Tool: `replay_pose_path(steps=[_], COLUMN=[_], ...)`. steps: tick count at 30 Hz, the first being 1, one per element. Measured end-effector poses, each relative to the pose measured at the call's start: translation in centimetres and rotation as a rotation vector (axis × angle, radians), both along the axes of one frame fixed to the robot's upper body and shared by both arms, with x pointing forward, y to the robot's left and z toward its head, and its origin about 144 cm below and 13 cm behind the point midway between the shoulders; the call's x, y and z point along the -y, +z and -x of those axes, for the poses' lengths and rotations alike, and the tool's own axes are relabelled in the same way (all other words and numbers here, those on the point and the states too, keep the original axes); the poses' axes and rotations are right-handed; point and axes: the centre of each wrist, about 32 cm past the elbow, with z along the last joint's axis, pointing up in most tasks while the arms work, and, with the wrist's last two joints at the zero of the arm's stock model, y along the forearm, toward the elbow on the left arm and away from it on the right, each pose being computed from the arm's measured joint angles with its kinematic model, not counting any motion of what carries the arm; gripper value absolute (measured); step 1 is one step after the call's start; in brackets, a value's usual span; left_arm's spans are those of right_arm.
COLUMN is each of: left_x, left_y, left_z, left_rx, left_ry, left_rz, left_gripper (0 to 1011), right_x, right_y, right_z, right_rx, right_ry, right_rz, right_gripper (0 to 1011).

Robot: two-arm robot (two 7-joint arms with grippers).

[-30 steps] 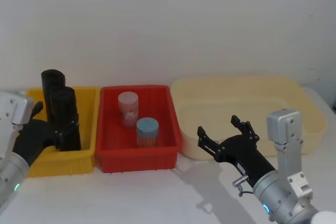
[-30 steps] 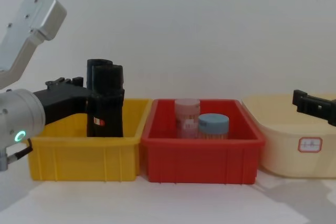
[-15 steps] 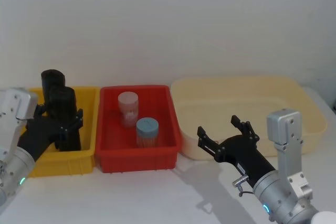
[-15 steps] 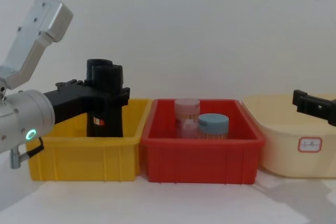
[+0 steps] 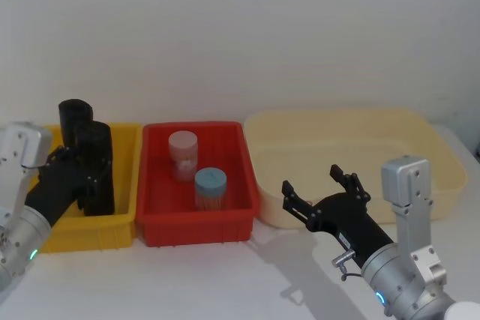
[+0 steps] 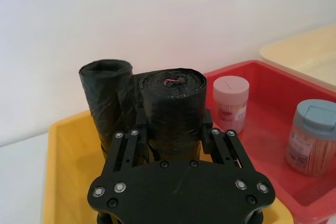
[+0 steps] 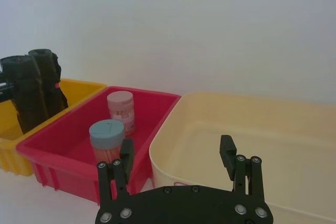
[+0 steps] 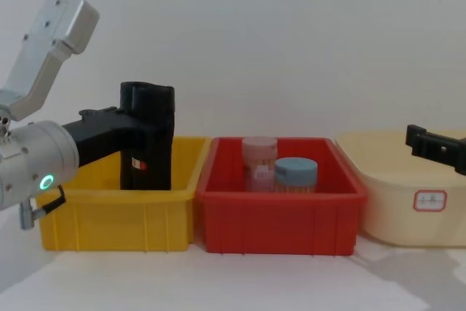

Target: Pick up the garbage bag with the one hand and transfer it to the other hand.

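The garbage bag (image 5: 95,148), a tall black roll with a small red-and-white label, stands upright in the yellow bin (image 5: 82,234). From the chest camera the garbage bag (image 8: 149,174) shows its label low on the side. My left gripper (image 5: 93,179) reaches in from the left and is shut on it. In the left wrist view the fingers (image 6: 140,125) press both sides of the garbage bag (image 6: 173,98). A wrinkled, unlabelled black roll (image 6: 105,95) stands right behind it. My right gripper (image 5: 322,185) hovers open in front of the cream tub, holding nothing.
A red bin (image 5: 199,226) beside the yellow one holds a pink-lidded jar (image 5: 183,154) and a blue-lidded jar (image 5: 211,187). A large cream tub (image 5: 352,119) sits to the right. A white wall stands close behind the bins.
My left gripper has slid forward around the garbage bag and its fingers have closed onto the sides. The right arm has not moved.
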Motion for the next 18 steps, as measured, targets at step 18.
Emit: replay_pose_path(steps=[18], left_x=[0.4], left_y=[4.6], left_z=[-0.3], left_rx=[0.110], left_ry=[-0.082], left_rz=[0.003], left_gripper=[495], right_x=[0.0], right_y=[0.0], right_z=[0.0], right_rx=[0.000], right_ry=[0.000], right_rz=[0.000], right_gripper=[1001])
